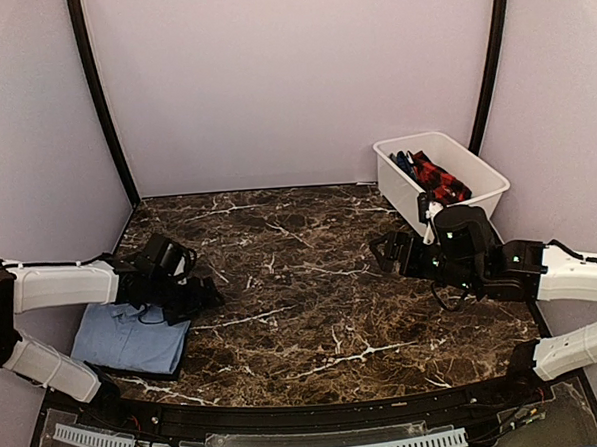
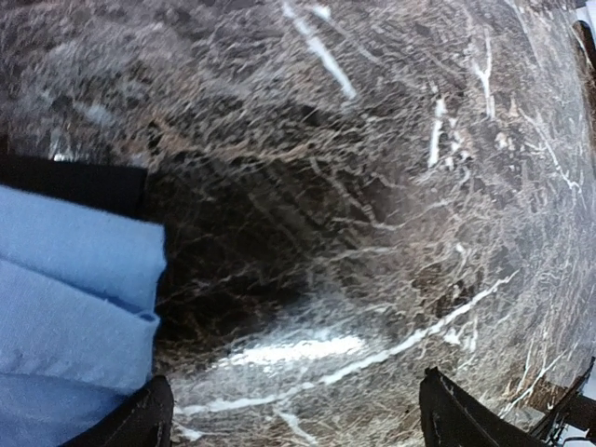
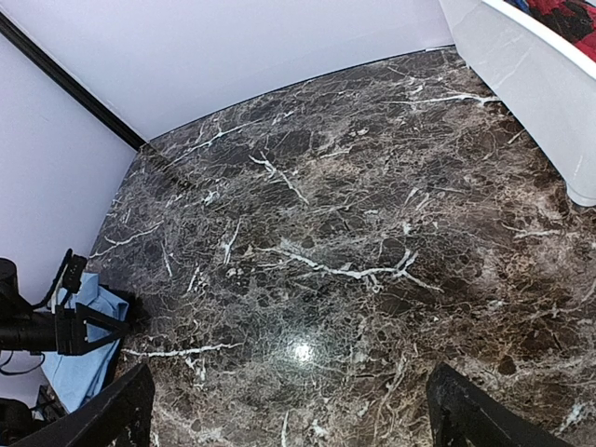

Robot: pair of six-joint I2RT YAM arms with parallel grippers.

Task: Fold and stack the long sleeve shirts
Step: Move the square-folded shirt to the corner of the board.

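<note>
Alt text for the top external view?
A folded light-blue shirt lies on a black mat at the near-left corner of the marble table, the left arm beside it, jaws open. The right arm hovers, jaws open, near a white bin holding red-black checked and dark blue shirts.

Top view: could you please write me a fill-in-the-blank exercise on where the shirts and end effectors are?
1. The folded blue shirt lies on a black mat at the near ____ corner of the table.
2. The checked shirt lies in the white ____.
3. The left end effector and the right end effector are both ____ and hold nothing.
Missing words: left; bin; open.
</note>
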